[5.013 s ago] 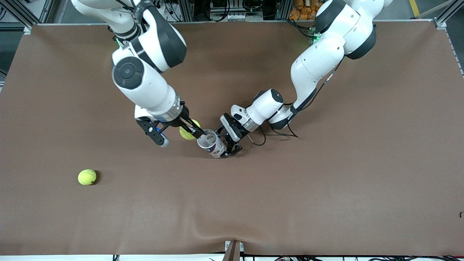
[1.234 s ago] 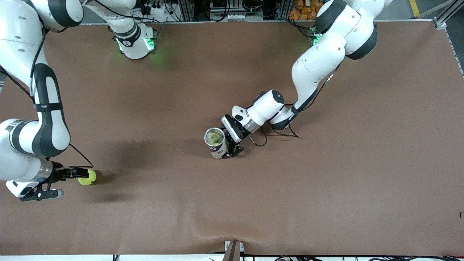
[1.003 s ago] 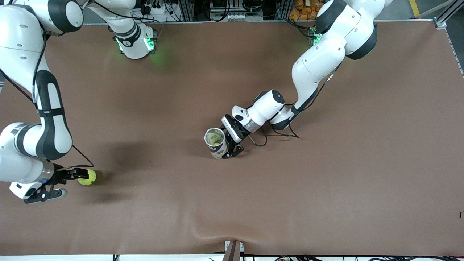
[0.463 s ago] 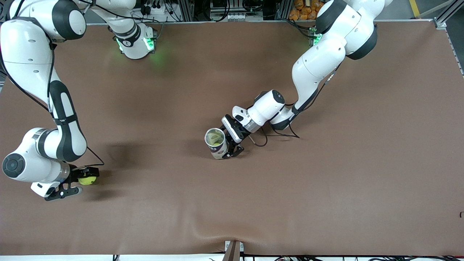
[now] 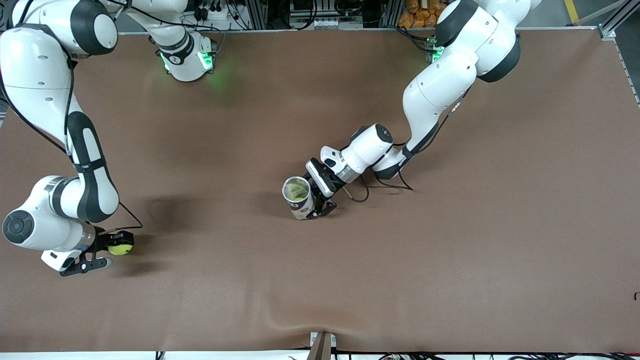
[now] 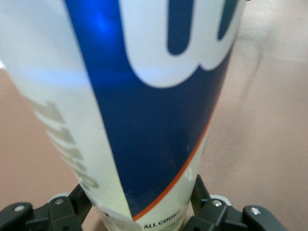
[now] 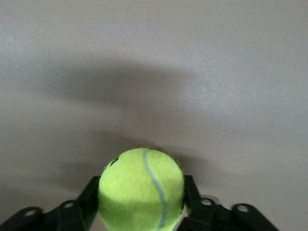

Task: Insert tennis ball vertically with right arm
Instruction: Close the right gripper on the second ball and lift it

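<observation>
A yellow-green tennis ball (image 5: pixel 120 248) lies on the brown table mat near the right arm's end, nearer to the front camera than the can. My right gripper (image 5: pixel 118 248) is down at table level with its black fingers on both sides of the ball, as the right wrist view (image 7: pixel 141 192) shows. A white and blue tennis ball can (image 5: pixel 298 198) stands upright at the table's middle, open end up, with a yellow-green ball (image 5: pixel 297 193) inside. My left gripper (image 5: pixel 314 206) is shut on the can's lower part (image 6: pixel 144 144).
The brown mat (image 5: pixel 450 260) covers the whole table. A small metal bracket stands at the edge nearest the front camera (image 5: pixel 280 320). The left arm's cable (image 5: pixel 380 186) loops on the mat beside its wrist.
The right gripper has slid in around the ball on the mat and is closing on it, and its elbow has swung over. The left arm and can have not moved.
</observation>
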### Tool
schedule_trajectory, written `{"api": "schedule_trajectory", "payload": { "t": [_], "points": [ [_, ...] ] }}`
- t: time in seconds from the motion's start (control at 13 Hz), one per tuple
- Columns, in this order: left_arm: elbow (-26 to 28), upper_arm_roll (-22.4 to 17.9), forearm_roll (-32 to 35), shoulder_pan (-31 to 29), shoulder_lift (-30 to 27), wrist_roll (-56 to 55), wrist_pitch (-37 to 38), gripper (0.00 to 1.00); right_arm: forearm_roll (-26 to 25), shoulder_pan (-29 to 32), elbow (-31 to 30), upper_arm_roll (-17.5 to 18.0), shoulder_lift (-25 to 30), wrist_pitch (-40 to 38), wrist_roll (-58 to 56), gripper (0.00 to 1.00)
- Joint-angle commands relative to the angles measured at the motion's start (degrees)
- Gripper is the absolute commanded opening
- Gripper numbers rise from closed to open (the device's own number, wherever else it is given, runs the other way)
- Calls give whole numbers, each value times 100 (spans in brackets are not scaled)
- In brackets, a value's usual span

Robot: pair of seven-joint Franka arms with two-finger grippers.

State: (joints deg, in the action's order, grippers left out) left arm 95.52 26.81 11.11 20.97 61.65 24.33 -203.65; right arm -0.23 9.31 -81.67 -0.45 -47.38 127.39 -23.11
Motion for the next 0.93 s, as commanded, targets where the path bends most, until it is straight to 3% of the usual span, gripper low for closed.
{"api": "schedule_trajectory", "payload": {
  "t": [0.0,0.46,0.62,0.85],
  "points": [
    [62,26,120,-31,-13,-60,1,84,-39,45,-8,150,131,-273,-1,50],
    [107,26,331,-137,-30,-60,1,84,40,-446,221,484,1536,-2425,1683,50],
    [107,26,366,-180,-22,-60,1,84,145,-920,204,476,1985,-2770,2639,50],
    [107,26,366,-181,-30,-60,1,84,416,-1562,169,476,2215,-2851,4126,50]
  ]
}}
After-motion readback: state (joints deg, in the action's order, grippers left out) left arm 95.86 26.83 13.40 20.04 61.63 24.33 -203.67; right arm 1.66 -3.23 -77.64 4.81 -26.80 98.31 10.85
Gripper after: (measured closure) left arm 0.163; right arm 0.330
